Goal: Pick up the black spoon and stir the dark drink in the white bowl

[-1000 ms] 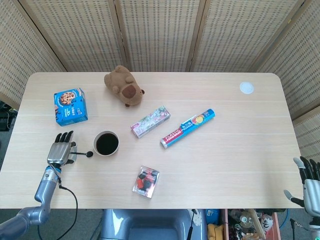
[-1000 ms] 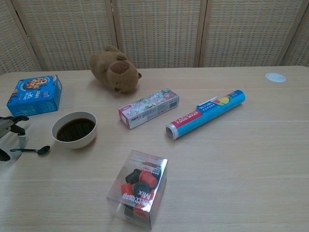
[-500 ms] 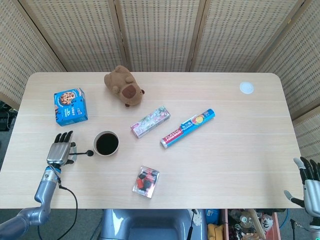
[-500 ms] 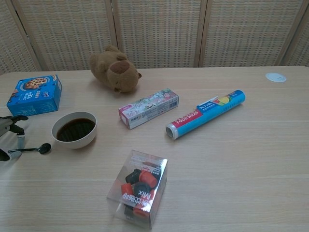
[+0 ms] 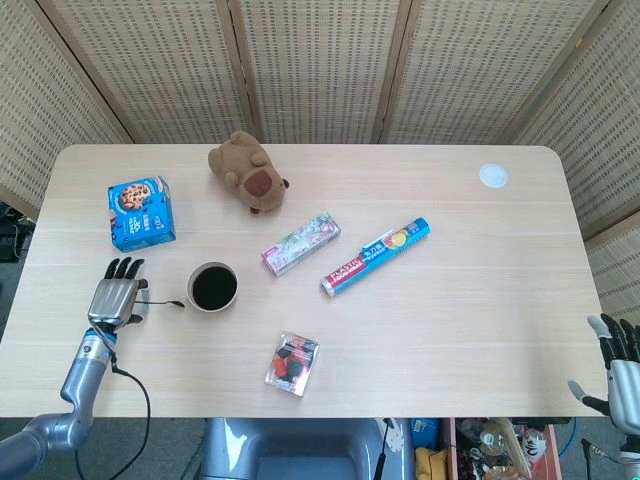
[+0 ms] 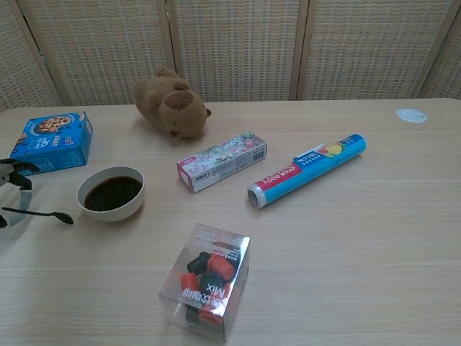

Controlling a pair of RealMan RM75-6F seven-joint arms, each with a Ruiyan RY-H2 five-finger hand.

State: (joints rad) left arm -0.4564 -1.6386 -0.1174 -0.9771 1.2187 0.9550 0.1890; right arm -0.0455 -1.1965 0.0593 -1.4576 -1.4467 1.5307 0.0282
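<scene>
The black spoon is pinched by its handle in my left hand, which sits near the table's left edge. The spoon's bowl end points right, just short of the white bowl. That bowl holds the dark drink. In the chest view only part of the left hand shows at the frame's left edge, and the spoon looks raised slightly off the tabletop. My right hand hangs off the table's right front corner with fingers spread and nothing in it.
A blue cookie box lies behind the left hand. A brown plush toy, a floral box and a blue wrap roll lie further back and right. A clear candy box stands in front of the bowl.
My left hand has risen a little with the spoon. The spoon has risen off the table and its bowl end has turned edge-on. The right hand has not moved.
</scene>
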